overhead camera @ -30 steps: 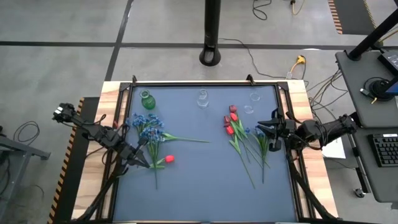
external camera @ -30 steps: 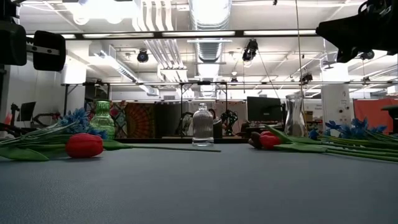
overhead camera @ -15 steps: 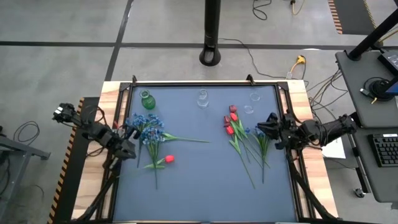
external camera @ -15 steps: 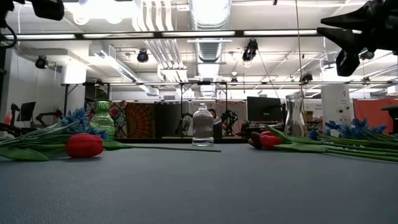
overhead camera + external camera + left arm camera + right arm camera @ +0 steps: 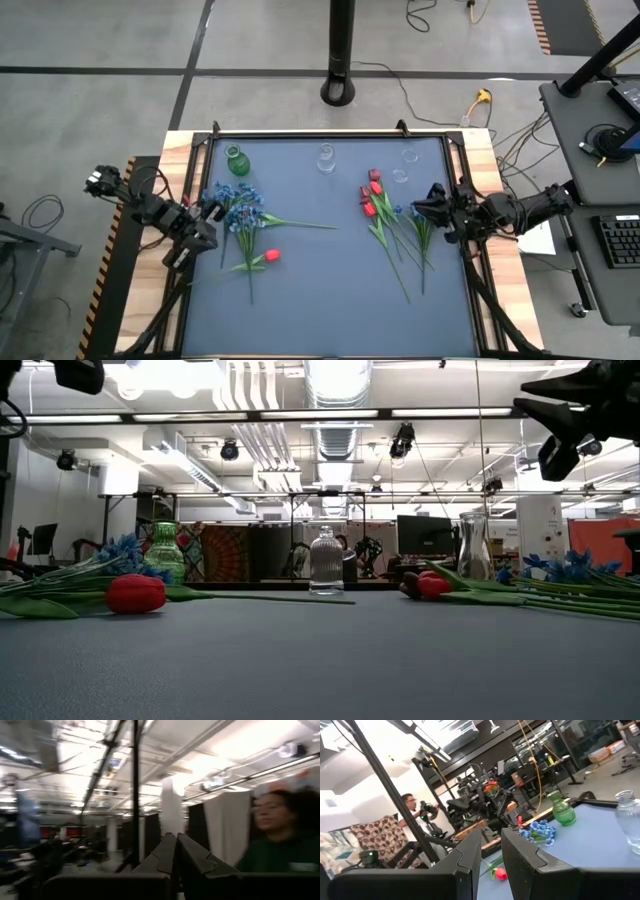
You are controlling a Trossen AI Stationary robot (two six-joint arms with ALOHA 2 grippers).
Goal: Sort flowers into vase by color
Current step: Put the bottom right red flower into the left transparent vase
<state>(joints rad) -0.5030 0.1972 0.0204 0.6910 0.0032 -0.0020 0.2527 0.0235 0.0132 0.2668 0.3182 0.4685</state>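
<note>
Evidently neither arm has begun sorting: the left gripper point(image 5: 207, 215), fingers pressed together and empty, hangs just beside the blue flowers point(image 5: 239, 203), while the right gripper point(image 5: 424, 207), slightly parted and empty, hovers beside the red tulips point(image 5: 372, 197), vases beyond.

grey floor point(image 5: 120, 40), black pole point(image 5: 341, 45), ceiling lights point(image 5: 300, 412)
</note>
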